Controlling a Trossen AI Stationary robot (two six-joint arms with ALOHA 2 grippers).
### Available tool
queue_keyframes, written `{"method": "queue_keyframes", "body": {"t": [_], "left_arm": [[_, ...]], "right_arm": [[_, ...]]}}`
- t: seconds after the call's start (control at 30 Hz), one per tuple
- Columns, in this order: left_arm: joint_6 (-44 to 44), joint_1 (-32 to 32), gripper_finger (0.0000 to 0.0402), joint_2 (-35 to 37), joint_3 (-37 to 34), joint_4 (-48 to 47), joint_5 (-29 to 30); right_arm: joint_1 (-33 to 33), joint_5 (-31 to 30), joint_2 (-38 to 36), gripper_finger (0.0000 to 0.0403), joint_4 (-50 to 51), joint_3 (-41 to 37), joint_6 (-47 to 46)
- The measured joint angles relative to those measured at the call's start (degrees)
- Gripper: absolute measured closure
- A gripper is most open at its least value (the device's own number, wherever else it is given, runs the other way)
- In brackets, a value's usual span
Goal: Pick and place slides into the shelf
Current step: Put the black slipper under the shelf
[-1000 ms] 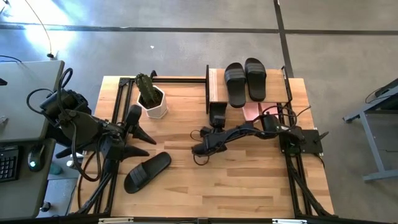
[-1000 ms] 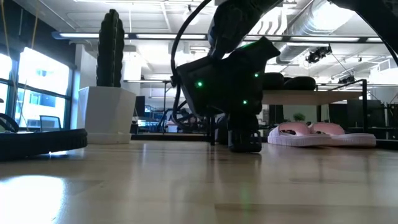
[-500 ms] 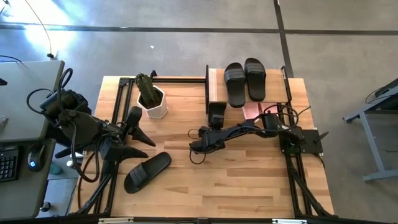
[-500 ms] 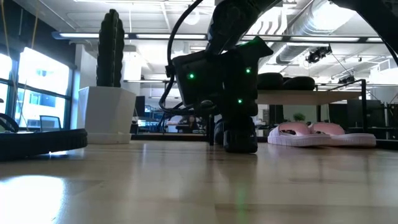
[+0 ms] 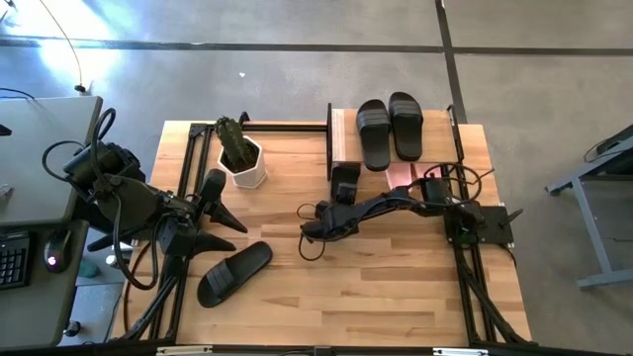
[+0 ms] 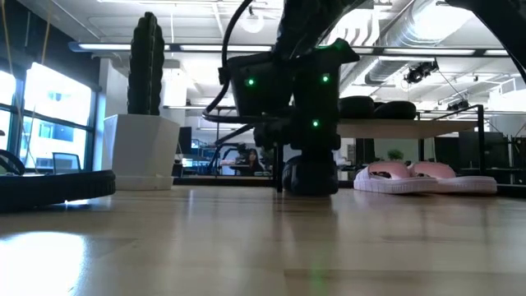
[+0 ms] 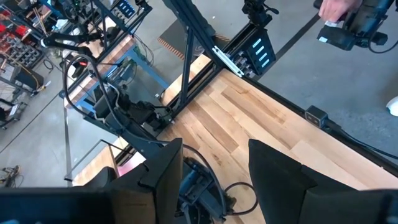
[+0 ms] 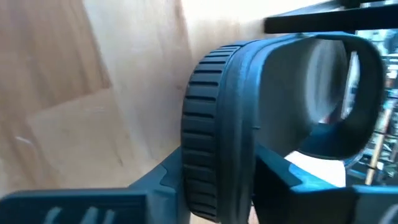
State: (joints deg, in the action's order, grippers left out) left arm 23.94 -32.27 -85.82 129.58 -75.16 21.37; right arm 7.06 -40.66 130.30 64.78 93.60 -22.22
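My right gripper (image 5: 342, 196) (image 8: 214, 186) is near the table's middle, just in front of the shelf (image 5: 341, 138), opening around a black slide (image 5: 344, 180) (image 6: 309, 176). Two black slides (image 5: 390, 127) lie on the shelf's wooden top board. The pink slides (image 5: 399, 176) (image 6: 423, 177) rest sole-down on the table under the shelf. Another black slide (image 5: 234, 273) lies flat near the left front. My left gripper (image 5: 220, 201) (image 7: 217, 180) waits open, above and just behind that slide. My right gripper is letting go of the black slide between its two fingers (image 8: 292, 180), which sit on either side of the ribbed sole edge (image 8: 208, 124). The strap arch (image 8: 323, 81) opens beyond them. The slide is sole-down, low over the table; whether it touches the wood I cannot tell.
A cactus in a white hexagonal pot (image 5: 240, 156) (image 6: 146, 123) stands at the far left of the table. Black frame rails (image 5: 193, 168) run along the table's sides. Bare wood (image 5: 376, 287) lies in front of the right arm. A person's hand (image 7: 336, 9) shows beyond the table.
My right gripper has carried the black slide only slightly, turning somewhat as it went; the slide stays low over the table in front of the shelf.
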Motion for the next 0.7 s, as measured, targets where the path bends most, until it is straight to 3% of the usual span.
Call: {"method": "queue_keyframes", "body": {"t": [0.3,0.57,0.7], "left_arm": [[0.0,0.0,0.0236,0.0,0.0,0.1,0.0],[0.0,0.0,0.0236,0.0,0.0,-0.2,0.0],[-1.5,0.0,0.0236,0.0,0.0,-4.2,-0.4]], "right_arm": [[0.3,0.4,0.0,0.0216,0.6,0.0,1.6],[4.5,1.5,-1.2,0.021,6.5,0.0,-1.6],[8.2,-1.1,-4.3,0.021,8.8,0.0,-4.6]]}}
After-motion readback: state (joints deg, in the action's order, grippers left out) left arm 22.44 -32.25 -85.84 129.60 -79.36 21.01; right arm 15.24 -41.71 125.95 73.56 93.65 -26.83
